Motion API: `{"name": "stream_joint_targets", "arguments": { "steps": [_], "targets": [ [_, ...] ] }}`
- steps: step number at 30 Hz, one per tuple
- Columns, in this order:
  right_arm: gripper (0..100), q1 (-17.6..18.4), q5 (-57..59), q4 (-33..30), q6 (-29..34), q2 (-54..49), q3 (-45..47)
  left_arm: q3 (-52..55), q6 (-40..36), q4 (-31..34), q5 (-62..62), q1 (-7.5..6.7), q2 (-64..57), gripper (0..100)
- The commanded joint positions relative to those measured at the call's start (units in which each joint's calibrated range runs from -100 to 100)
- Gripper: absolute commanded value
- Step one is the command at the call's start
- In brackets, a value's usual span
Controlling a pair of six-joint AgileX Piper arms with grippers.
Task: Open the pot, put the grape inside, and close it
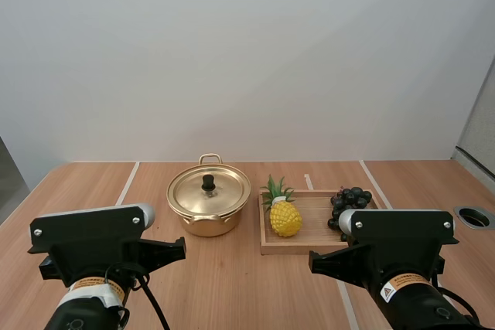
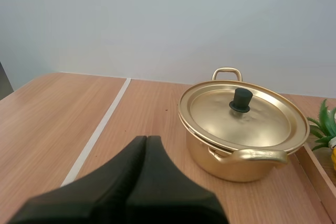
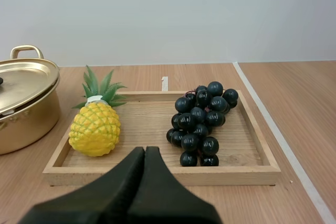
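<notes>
A gold pot [image 1: 209, 208] [image 2: 242, 140] stands mid-table with its lid [image 1: 209, 189] [image 2: 241, 116] on; the lid has a black knob [image 2: 241, 99]. To its right a wooden tray [image 1: 303, 246] [image 3: 157, 174] holds a bunch of dark grapes [image 1: 349, 202] [image 3: 201, 121]. My left gripper [image 2: 146, 139] is shut on nothing, short of the pot and to its left. My right gripper [image 3: 145, 149] is shut too, just before the tray's near rim. Both arms sit at the table's near edge in the high view.
A yellow toy pineapple [image 1: 284, 212] [image 3: 95, 124] lies in the tray's left half, between pot and grapes. White tape lines [image 1: 127, 183] run across the wooden table. A round grommet hole [image 1: 473, 216] sits at the far right.
</notes>
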Motion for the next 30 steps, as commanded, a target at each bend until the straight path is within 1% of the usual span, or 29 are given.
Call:
{"name": "stream_joint_targets", "arguments": {
  "steps": [1,27,30],
  "targets": [
    [0,0.1,-1.2,-0.2,-0.4,-0.3,0.0,0.1,-0.5,0.2,-0.4,0.05,-0.3,0],
    [0,0.1,-1.2,0.1,-0.4,-0.3,0.0,0.1,-0.5,0.2,-0.8,0.05,-0.3,0],
    [0,0.1,-1.2,-0.1,-0.4,-0.3,0.0,0.1,-0.5,0.2,-7.2,0.05,-0.3,0]
  ]
}}
